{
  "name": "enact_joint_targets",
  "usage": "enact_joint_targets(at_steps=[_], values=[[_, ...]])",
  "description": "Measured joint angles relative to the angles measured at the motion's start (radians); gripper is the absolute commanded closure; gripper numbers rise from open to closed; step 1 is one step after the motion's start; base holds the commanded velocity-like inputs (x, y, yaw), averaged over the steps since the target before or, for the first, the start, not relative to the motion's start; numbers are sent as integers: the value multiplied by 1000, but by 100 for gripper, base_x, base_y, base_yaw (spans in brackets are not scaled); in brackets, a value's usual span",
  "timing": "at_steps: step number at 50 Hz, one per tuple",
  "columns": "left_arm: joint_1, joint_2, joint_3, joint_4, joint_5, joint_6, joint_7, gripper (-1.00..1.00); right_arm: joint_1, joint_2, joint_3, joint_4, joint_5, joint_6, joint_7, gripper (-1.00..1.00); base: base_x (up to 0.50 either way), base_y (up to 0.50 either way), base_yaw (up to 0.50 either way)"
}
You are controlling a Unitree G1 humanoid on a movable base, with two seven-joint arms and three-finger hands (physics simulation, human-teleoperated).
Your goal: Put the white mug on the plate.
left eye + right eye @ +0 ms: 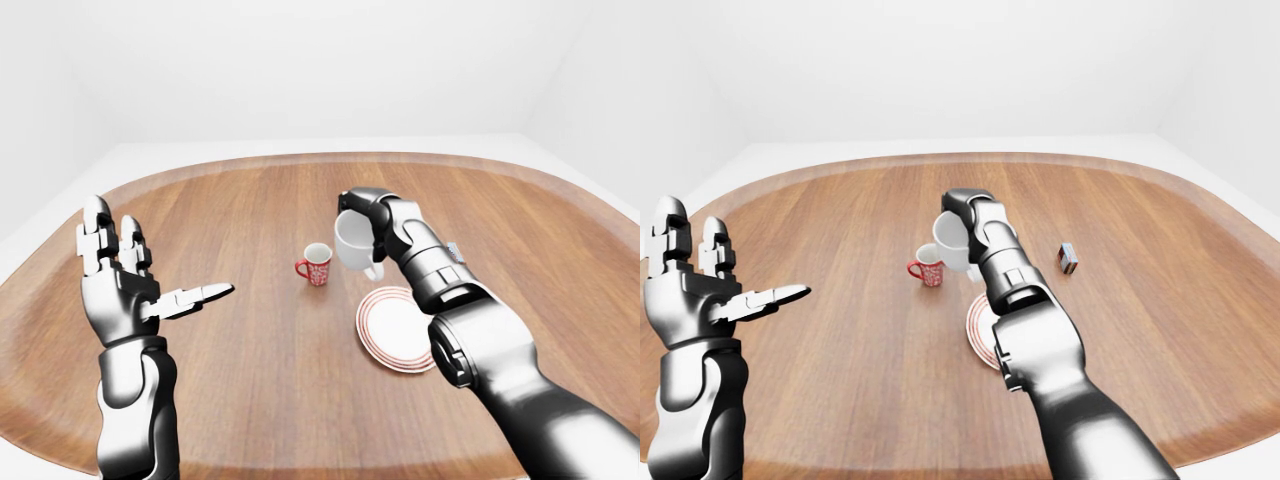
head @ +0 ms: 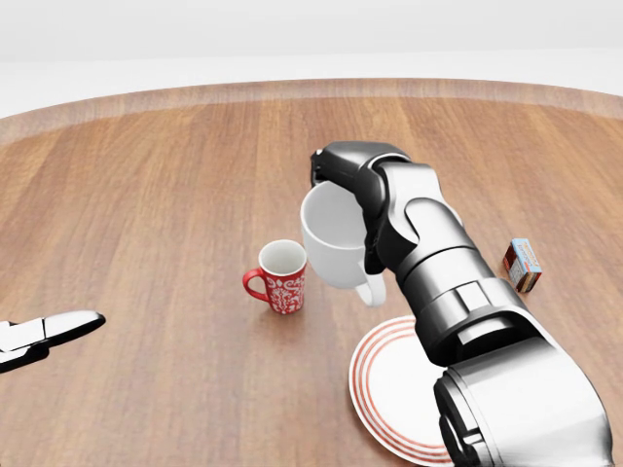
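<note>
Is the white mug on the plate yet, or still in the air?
In the air. The right hand grips the white mug by its rim, handle hanging low, above the table, up and left of the striped plate.

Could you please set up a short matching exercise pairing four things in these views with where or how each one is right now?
Things:
1. white mug
2. red patterned mug
3. plate
4. left hand

States:
A. raised off to the left of the eye views, fingers spread, holding nothing
B. standing upright on the table, handle pointing to the head view's left
C. gripped by the right hand, lifted off the table
D. lying flat on the table, partly covered by the right forearm

Pairs: 1-C, 2-B, 3-D, 4-A
</note>
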Motion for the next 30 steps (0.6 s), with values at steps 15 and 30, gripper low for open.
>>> enact_joint_targets(at_steps=[15, 30], values=[[1, -1, -2, -4, 5, 0, 0, -100, 56, -141, -33, 0, 41, 0, -37, 100, 0, 0, 0], [1, -2, -3, -4, 8, 0, 0, -100, 157, -211, -37, 5, 86, 0, -77, 100, 0, 0, 0]])
